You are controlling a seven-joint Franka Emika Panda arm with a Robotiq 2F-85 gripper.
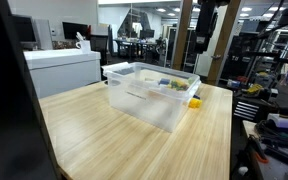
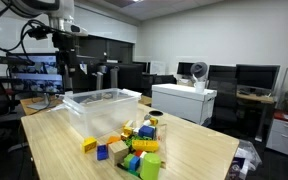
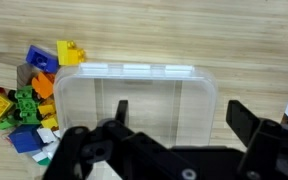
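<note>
The pincer is hovering spread and empty over a clear plastic bin on the wooden desk, the bin apparently holding nothing while the heap of toy bricks is lying untouched at its nine o'clock in the wrist view, work seemingly barely begun.

White, rounded arm shells at the upper left of an exterior view, broken by a dark joint band; thin black cables looping alongside; lower down, a dark, boxy wrist block. Along the bottom edge of the wrist view, matte black end effector; angular linkages with round pivot pins; two flat, blunt-tipped fingers; lettering too small to tell.
</note>
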